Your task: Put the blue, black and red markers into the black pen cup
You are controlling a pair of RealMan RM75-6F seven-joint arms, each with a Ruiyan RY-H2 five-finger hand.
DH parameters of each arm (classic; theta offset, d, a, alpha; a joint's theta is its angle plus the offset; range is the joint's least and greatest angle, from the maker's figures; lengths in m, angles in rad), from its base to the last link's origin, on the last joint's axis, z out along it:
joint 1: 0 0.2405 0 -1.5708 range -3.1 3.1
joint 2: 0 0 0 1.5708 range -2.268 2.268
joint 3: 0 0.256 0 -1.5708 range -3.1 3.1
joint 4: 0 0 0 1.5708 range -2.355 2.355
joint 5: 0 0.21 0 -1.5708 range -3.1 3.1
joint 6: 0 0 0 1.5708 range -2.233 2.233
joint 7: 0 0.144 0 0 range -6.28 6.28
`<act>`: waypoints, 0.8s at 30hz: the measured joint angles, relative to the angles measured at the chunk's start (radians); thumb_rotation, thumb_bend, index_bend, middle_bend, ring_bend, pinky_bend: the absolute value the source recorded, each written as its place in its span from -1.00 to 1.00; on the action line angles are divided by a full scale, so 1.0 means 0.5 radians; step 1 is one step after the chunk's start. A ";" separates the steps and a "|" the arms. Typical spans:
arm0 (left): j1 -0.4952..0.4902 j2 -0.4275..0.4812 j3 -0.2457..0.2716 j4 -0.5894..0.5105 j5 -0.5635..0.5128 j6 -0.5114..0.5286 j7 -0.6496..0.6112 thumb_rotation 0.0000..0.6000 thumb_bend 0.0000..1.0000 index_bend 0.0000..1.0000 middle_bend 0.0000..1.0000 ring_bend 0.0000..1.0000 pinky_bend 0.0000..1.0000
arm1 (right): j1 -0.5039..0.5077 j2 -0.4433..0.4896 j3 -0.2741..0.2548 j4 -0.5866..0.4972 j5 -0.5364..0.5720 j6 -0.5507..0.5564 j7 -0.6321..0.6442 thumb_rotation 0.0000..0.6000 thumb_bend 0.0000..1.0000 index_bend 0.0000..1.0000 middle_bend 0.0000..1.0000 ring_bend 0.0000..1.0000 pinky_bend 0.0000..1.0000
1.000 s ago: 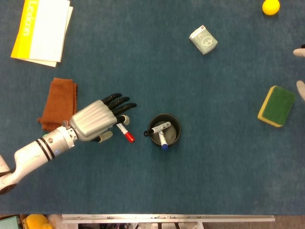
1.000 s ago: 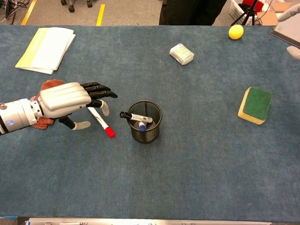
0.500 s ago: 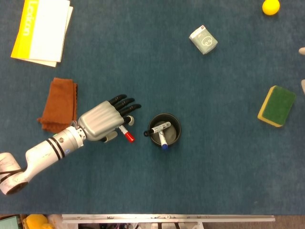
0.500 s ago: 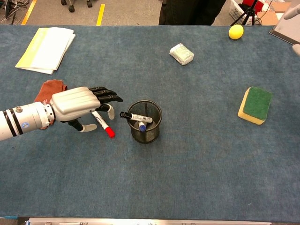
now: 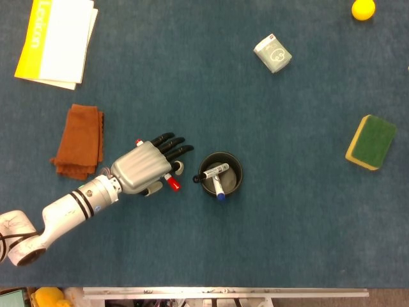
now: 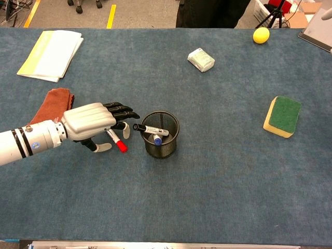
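The black mesh pen cup [image 5: 235,167] [image 6: 165,147] stands mid-table with the black marker [image 5: 214,171] [image 6: 150,129] and the blue marker [image 5: 218,190] [image 6: 157,139] leaning inside it. The red marker [image 5: 172,183] [image 6: 119,143] lies flat on the table just left of the cup, its red cap toward me. My left hand [image 5: 144,167] [image 6: 93,122] is low over the marker's white body, fingers stretched toward the cup and slightly apart, thumb beside the marker; no grip shows. Only a pale sliver of my right hand [image 6: 328,2] shows at the top right edge.
An orange cloth [image 5: 79,141] [image 6: 52,101] lies behind the left hand. A yellow and white booklet [image 5: 56,38] is at the far left, a small white box [image 5: 273,53] at the back, a yellow ball [image 5: 363,9] and a green sponge [image 5: 371,142] to the right.
My left hand has slid toward the cup and lower, now covering most of the red marker, which has stayed where it lay. My right hand has drawn away to the right edge.
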 measured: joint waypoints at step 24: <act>0.002 -0.059 0.030 0.027 -0.064 0.002 0.011 1.00 -0.34 -0.02 -0.83 -1.00 -0.83 | -0.040 0.017 0.032 0.019 0.005 -0.008 0.046 1.00 -0.31 -0.46 -0.56 -1.00 -1.00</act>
